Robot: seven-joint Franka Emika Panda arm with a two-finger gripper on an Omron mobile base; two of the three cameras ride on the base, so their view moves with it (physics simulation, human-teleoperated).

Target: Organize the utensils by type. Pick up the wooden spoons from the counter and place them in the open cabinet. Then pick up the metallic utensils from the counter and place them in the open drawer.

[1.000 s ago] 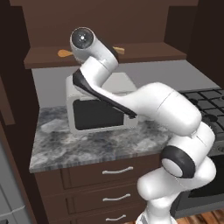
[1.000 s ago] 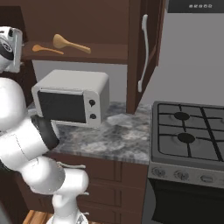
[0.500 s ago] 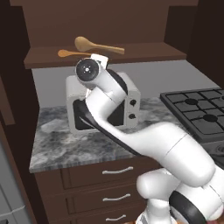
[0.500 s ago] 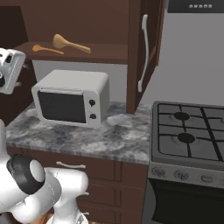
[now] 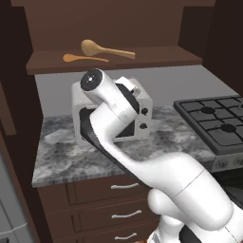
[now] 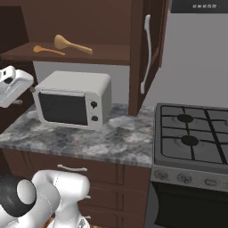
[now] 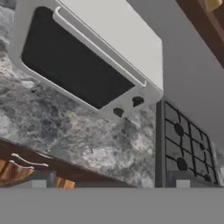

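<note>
Now both wooden spoons [image 5: 102, 49] shelved; jaws spread, empty; wooden utensils likely light — pinch mid-handle.

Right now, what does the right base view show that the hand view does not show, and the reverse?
The right base view shows the two wooden spoons lying on the shelf of the open cabinet, and the cabinet door's white handle. The hand view shows the microwave's dark door from close up, tilted, with orange-brown floor at its lower left. Both share the microwave, the counter and the gas stovetop.
</note>
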